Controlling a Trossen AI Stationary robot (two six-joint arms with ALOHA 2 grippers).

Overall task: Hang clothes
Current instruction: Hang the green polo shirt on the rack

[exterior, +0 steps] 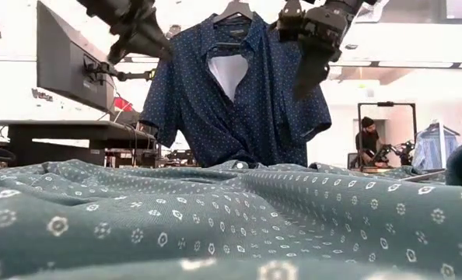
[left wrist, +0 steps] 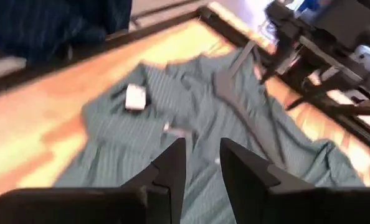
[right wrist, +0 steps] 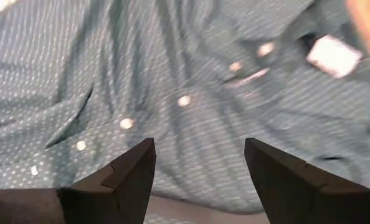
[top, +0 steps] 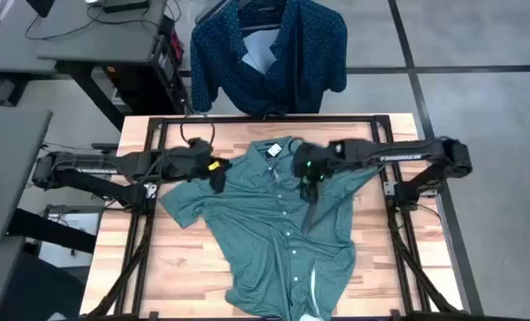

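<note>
Two grippers hover over teal shirt (top: 278, 232) spread flat on counter (top: 180, 259), left gripper (top: 219, 178) partly open at 10 o'clock, right gripper (top: 308, 189) wide apart at 1 o'clock, likely bracketing collar for pickup.

We take this for a robotics lab or workshop. Our wooden table (top: 185, 259) sits inside a black metal frame (top: 399, 245) carrying two dark arms, on a grey floor (top: 479, 53). Beside it stand grey desks (top: 78, 40) with cables, and a monitor (exterior: 64, 62) on a desk in the low view. Farther back, under bright ceiling lights, a person (exterior: 367, 140) works at another bench.
</note>
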